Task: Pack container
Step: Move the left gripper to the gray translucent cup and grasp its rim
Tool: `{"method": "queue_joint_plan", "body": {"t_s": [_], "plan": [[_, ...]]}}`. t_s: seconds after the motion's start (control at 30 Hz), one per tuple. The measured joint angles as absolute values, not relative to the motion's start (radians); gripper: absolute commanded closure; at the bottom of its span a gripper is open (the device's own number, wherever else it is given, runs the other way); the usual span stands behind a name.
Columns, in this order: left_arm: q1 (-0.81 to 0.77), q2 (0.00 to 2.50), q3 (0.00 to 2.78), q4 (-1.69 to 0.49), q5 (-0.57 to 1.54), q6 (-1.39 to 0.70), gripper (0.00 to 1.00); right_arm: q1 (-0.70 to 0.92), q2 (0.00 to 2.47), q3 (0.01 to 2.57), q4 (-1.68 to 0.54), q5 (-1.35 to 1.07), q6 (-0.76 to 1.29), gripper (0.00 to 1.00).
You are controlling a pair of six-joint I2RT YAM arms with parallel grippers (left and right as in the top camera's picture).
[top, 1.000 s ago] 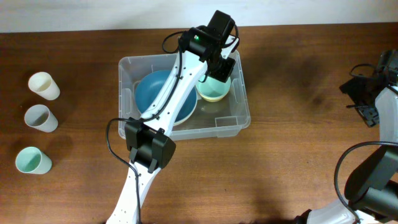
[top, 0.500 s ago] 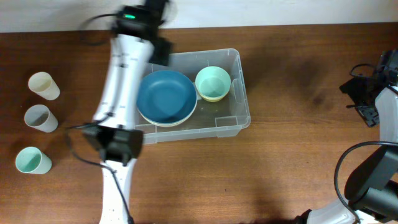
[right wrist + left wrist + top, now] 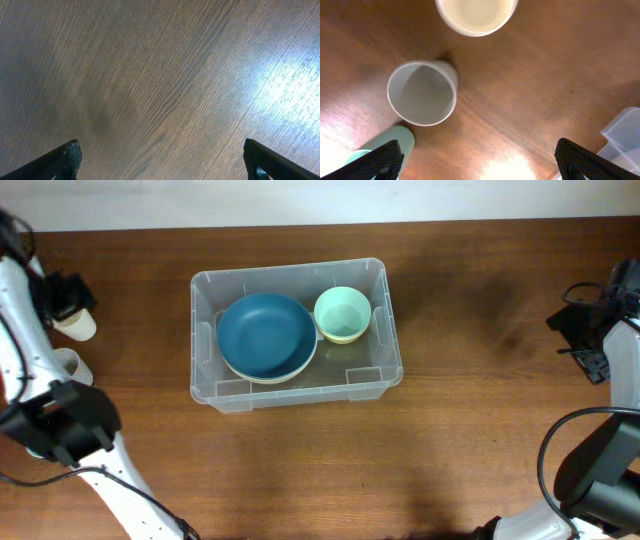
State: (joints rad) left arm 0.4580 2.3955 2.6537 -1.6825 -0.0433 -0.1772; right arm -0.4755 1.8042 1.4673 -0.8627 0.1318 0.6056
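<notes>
left arm over the cups, bin mid-table

your left gripper [image 3: 477, 152] hangs spread wide, nothing between its fingers, above three cups at the left edge of the table [image 3: 150, 75]. the cream cup [image 3: 476, 15] is farthest, the grey cup [image 3: 422, 93] is in the middle, and the mint cup [image 3: 395, 136] is nearest, partly behind one finger. the container [image 3: 290, 272] stands mid-table, well right of the cups. inside it the blue bowl [image 3: 267, 337] is at left and the small green bowl [image 3: 342, 313] is just beside it, far right corner. your right gripper [image 3: 160, 150] is released too, empty, over bare wood at the right edge.
</notes>
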Motion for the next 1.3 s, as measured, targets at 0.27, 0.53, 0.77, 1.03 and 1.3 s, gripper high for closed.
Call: {"method": "queue_joint_plan", "body": {"t_s": [0.27, 0.53, 0.77, 1.03, 1.3], "plan": [[0.479, 2.395, 2.374, -1.642, -0.017, -0.178, 0.01, -0.476, 1.804, 1.467, -0.862, 0.132, 0.605, 0.01], [0.478, 2.395, 2.244, -1.509, -0.053, -0.178, 0.01, -0.476, 1.804, 1.467, -0.863, 0.132, 0.605, 0.01], [0.478, 2.395, 2.244, -1.472, -0.096, -0.176, 0.02, -0.476, 1.804, 1.467, -0.863, 0.132, 0.606, 0.01], [0.478, 2.395, 2.226, -1.441, -0.109, -0.168, 0.47, -0.476, 1.804, 1.467, -0.863, 0.132, 0.606, 0.01], [0.478, 2.395, 2.196, -1.435, -0.104, -0.163, 0.99, -0.476, 1.804, 1.467, -0.863, 0.131, 0.606, 0.01]]}}
